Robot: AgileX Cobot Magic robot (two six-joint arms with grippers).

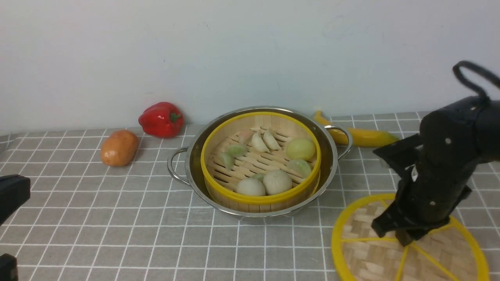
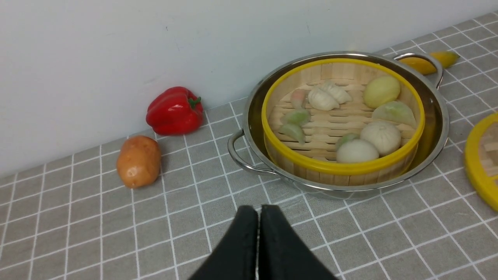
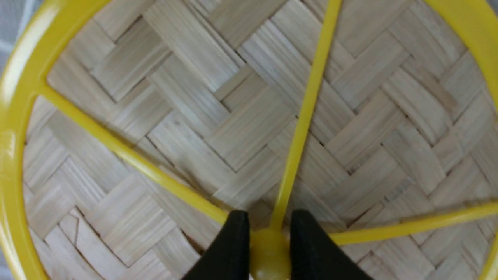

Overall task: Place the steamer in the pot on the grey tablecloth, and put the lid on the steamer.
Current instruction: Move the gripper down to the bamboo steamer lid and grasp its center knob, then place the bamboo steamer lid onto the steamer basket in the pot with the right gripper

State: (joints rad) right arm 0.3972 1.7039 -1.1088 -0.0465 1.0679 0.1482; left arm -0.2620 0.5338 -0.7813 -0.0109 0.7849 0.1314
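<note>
The steamer [image 1: 254,164], with buns and dumplings on its slatted floor, sits inside the pot [image 1: 194,156] on the grey tablecloth [image 1: 117,218]; both also show in the left wrist view, steamer [image 2: 334,124] and pot [image 2: 437,128]. The lid [image 1: 363,249] lies on the cloth to the right of the pot. My right gripper [image 1: 406,239] stands over its centre, and the right wrist view shows the gripper [image 3: 269,229] shut on the lid's yellow knob [image 3: 269,252]. My left gripper [image 2: 258,212] is shut and empty, over the cloth well to the left of the pot.
A red pepper [image 1: 161,119] and a potato [image 1: 119,147] lie left of the pot by the wall. A yellow banana-like fruit [image 1: 363,136] lies behind the pot's right handle. Part of the left arm [image 1: 11,193] shows at the left edge.
</note>
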